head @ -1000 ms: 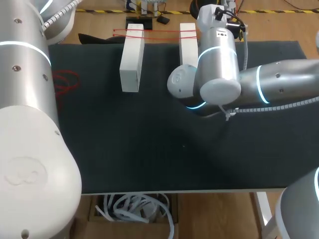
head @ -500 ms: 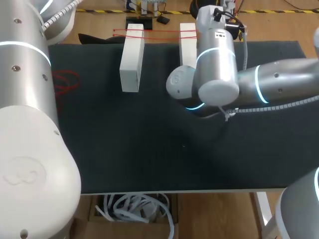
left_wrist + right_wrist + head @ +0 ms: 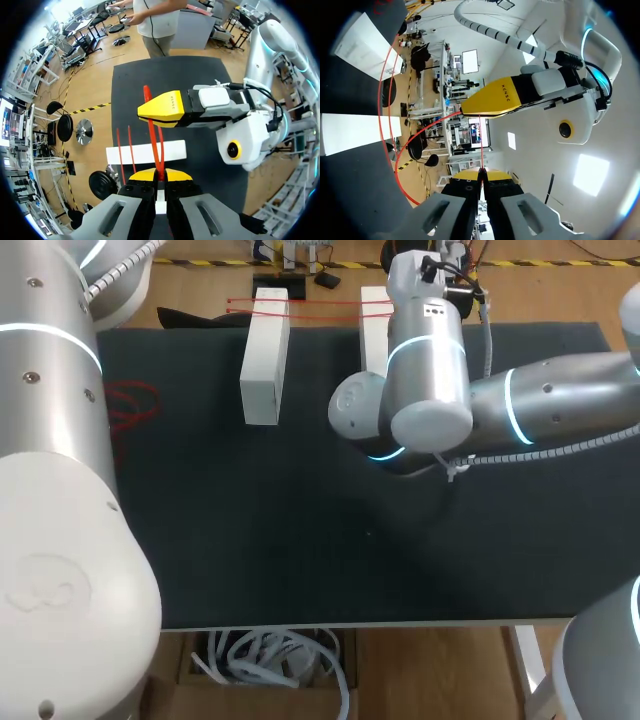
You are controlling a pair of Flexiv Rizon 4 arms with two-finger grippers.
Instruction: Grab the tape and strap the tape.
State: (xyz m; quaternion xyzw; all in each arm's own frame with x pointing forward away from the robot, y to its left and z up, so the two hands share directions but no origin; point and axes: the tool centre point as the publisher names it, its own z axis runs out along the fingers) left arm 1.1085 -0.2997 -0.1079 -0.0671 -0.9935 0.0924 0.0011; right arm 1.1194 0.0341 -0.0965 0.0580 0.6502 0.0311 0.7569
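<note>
Tape (image 3: 320,304) here is a thin red band running across the far ends of 2 white blocks at the back of the dark mat (image 3: 300,540). Going from the left in the head view: my left arm (image 3: 60,490) fills that whole side. Next to it, a loose bunch of red loops (image 3: 130,405) lies flat on the mat. Then comes the left block (image 3: 265,360), then the right block (image 3: 376,325), partly hidden behind the right arm (image 3: 560,410), which reaches in past the middle.

In the left wrist view, the left gripper (image 3: 159,175) has its yellow tips squeezed together on a strand of the tape. That strand runs on ahead, past my other arm's yellow fingertip. Below it, 2 red strands cross 1 end of a block.

Right wrist view, same deal: the right gripper (image 3: 481,175) is pinched tight on a thin red strand, which leads to the other gripper's yellow fingertip ahead.
</note>
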